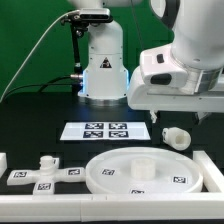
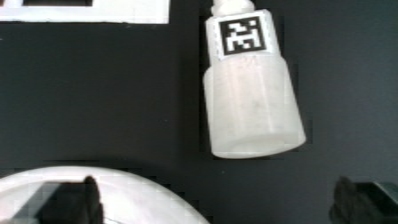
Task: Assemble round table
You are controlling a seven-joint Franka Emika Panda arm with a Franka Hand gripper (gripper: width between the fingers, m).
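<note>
The round disc [image 1: 140,170] lies flat on the worktop [image 1: 30,120]; the open, empty end effector [image 2: 217,205] hangs over its rim and could strike it when descending. The leg [image 2: 253,105], on its side near the disc, may roll if one finger touches it first.

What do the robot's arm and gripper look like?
The arm is glossy white, with bulky rounded shells and a dark grey band at one joint. Its gripper has a boxy white body and two dark fingers. A thin pale cable curves toward the white base.
</note>
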